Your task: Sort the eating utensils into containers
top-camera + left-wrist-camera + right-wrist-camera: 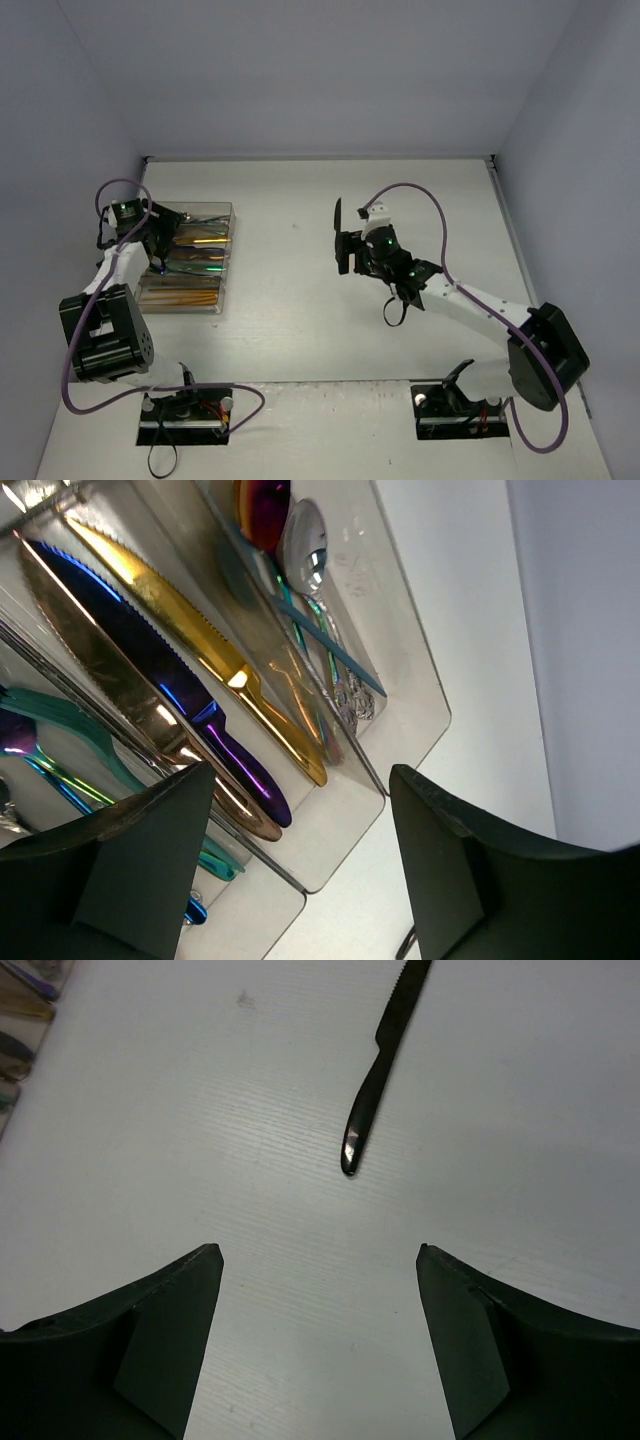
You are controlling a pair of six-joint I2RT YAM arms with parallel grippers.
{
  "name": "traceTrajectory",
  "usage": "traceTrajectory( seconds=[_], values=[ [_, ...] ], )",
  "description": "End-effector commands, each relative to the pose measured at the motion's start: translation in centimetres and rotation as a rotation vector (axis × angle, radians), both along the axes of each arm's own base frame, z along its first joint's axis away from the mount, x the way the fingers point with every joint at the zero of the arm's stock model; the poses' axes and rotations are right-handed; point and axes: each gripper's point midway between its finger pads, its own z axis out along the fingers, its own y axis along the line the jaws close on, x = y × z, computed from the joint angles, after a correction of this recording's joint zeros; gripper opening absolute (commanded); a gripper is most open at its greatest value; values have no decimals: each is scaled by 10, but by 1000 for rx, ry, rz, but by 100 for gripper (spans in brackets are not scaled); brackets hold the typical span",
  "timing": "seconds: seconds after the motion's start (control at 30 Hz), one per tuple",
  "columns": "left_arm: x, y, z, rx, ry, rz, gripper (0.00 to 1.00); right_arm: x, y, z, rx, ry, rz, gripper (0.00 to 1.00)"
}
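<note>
Three grey walls (300, 70) are set around a white table (330, 330). A clear tray (226, 290) of shiny utensils (150, 670) is kept at its left side. The left gripper (300, 810) is spread wide and empty over the tray. The right gripper (320, 1260) is spread wide and empty near a black knife (378, 1070) laid on the bare table.

tray (229, 262): table (300, 320) left, utensils (185, 293) inside | knife (378, 1070): on table, right of tray
</note>
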Motion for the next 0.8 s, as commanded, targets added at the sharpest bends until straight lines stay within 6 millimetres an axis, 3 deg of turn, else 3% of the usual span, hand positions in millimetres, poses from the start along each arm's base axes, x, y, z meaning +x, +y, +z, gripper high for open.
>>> traceTrajectory(
  seconds=[0.0, 0.07, 0.13, 0.3, 0.47, 0.63, 0.77],
  values=[
    [-3, 5, 58, 166, -63, -65, 68, 40, -2, 14, -7, -33, -151, 77],
    [-7, -2, 67, 224, -63, -111, 68, 51, -3, -1, -54, -3, -193, 77],
    [-10, -14, 78, 298, -71, -174, 68, 64, -3, -2, -77, 3, -232, 77],
    [-30, -73, 104, 568, -123, -456, 68, 92, 1, -22, -91, 47, -295, 76],
    [-58, -112, 106, 692, -165, -608, 68, 114, 7, -44, -95, 79, -334, 71],
    [-79, -117, 97, 738, -174, -670, 73, 130, 14, -63, -94, 105, -346, 68],
    [-86, -114, 96, 751, -183, -665, 76, 138, 18, -71, -102, 109, -350, 67]
  ],
)
